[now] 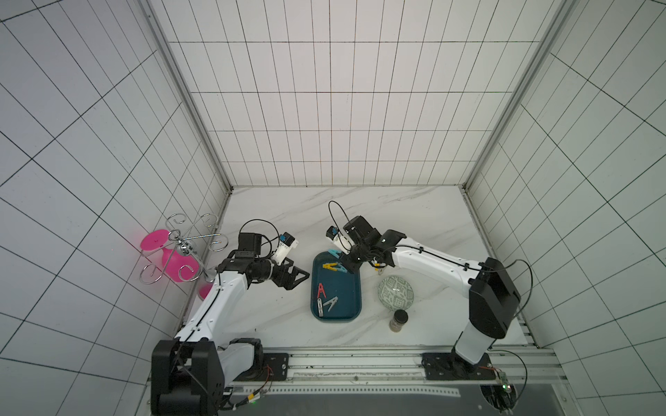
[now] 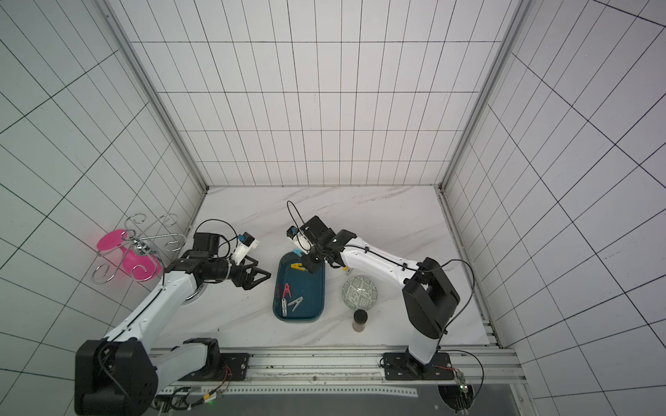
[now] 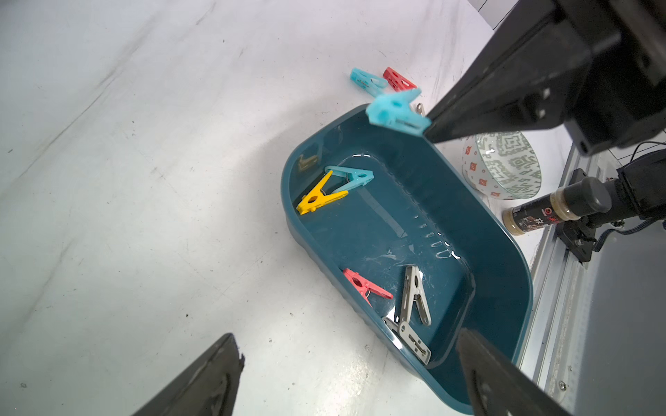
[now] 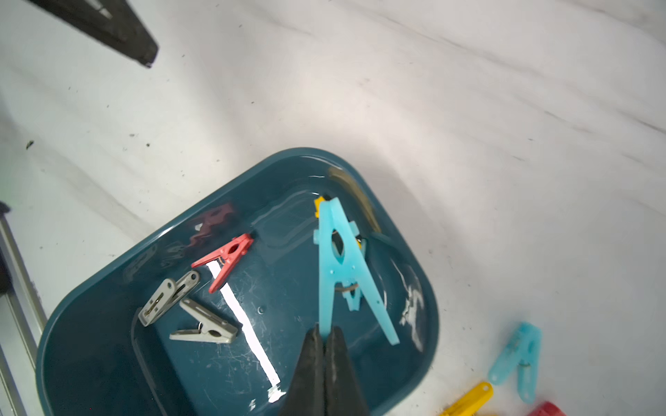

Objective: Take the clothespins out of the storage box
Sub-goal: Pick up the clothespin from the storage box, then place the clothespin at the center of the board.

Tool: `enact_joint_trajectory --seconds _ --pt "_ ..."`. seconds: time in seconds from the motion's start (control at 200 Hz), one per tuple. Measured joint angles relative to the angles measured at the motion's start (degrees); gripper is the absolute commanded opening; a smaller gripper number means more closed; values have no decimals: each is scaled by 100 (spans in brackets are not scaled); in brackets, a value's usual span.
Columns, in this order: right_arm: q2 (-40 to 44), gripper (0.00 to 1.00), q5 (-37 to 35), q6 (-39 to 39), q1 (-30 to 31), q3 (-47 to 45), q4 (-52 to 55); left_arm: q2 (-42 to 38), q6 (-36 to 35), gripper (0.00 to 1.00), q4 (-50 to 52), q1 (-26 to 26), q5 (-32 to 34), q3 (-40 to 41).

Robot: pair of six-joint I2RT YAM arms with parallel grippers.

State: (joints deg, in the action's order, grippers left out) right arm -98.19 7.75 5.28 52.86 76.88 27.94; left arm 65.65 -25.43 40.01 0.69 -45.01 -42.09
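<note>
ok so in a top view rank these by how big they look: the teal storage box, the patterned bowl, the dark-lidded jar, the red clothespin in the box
Largest to smallest:
1. storage box
2. bowl
3. jar
4. red clothespin
No two look alike in size, so the order is clear.

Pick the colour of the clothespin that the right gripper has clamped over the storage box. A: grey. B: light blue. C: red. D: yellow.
B: in the right wrist view, the right gripper is closed on one leg of the light blue clothespin, which it holds above the storage box.
</note>
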Motion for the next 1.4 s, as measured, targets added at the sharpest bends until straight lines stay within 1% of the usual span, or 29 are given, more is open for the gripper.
enact_joint_trajectory --seconds 0.13,0.305,0.47,0.74,0.979,1.259,1.399 --pt "164 5 -269 -535 -365 -151 -61 0 0 95 0 0 0 0" --pt "177 5 -584 -1134 -763 -323 -50 0 2 95 0 0 0 0" --pt "72 5 -688 -1482 -1019 -361 -44 0 2 95 0 0 0 0" --pt "-444 6 -715 -1718 -1051 -385 -11 0 4 95 0 0 0 0" --pt "-931 9 -688 -1862 -1051 -385 68 0 15 95 0 0 0 0" --pt "-1145 13 -680 -1945 -1051 -385 173 0 15 95 0 0 0 0" --pt "-1154 17 -686 -1952 -1054 -385 205 0 15 95 0 0 0 0"
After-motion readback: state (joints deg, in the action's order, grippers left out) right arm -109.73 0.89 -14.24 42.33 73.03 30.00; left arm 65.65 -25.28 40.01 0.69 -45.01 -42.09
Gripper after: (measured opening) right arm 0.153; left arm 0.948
